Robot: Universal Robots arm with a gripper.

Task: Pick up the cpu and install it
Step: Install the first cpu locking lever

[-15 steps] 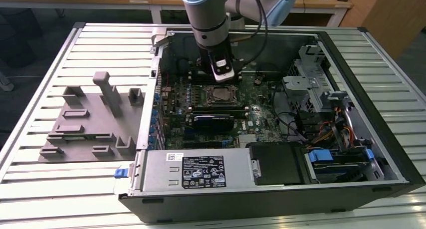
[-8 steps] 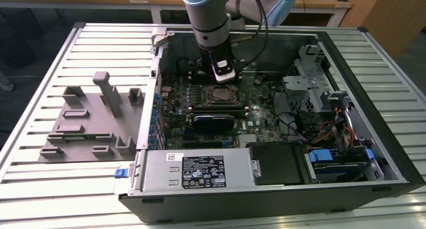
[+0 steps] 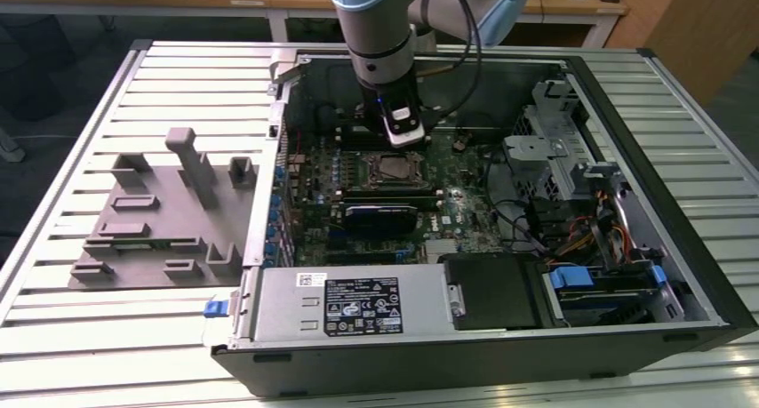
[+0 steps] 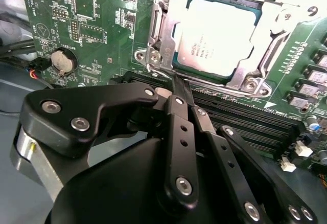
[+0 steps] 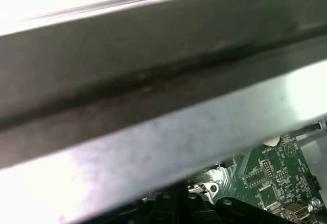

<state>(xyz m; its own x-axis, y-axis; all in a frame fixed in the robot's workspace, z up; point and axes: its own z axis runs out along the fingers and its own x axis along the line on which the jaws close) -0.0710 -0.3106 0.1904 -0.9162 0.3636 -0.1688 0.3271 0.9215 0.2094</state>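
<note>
Exterior view
- Case: an open PC case (image 3: 664,275) lies on a slatted metal table (image 3: 71,337), its board (image 3: 311,214) facing up.
- Arm: the arm (image 3: 377,35) comes down from the far side into the case, over the far part of the board.
- Gripper: the gripper (image 3: 404,141) hangs just beyond the far edge of the socket (image 3: 395,171); how its fingers stand cannot be made out here.
- Cpu: the cpu (image 3: 393,168) lies flat in the socket, near the middle of the board.
- Holder: a grey holder (image 3: 166,217) with blocks and slots stands on the table at the exterior view's left of the case.
- Power supply: a grey box (image 3: 355,303) fills the near left corner of the case, with a drive bay (image 3: 499,292) just to its right.

Second wrist view
- Gripper: the black fingers (image 4: 180,132) are drawn together to a point with nothing between them; the gripper (image 4: 179,83) tip sits at the corner of the socket frame (image 4: 159,40).
- Cpu: the cpu (image 4: 217,42) sits seated in the socket, silver top up, with the frame around it.
- Board: a round coin cell (image 4: 63,60) lies on the green board well apart from the socket; dark memory slots (image 4: 255,119) run just beside the socket.

First wrist view
- Case wall: a grey metal edge of the case (image 5: 153,106) crosses close to the camera.
- Board: a patch of green board (image 5: 271,178) shows past that edge.
- Gripper: black finger links (image 5: 179,208) show at the rim of the picture; their state cannot be told here.
</note>
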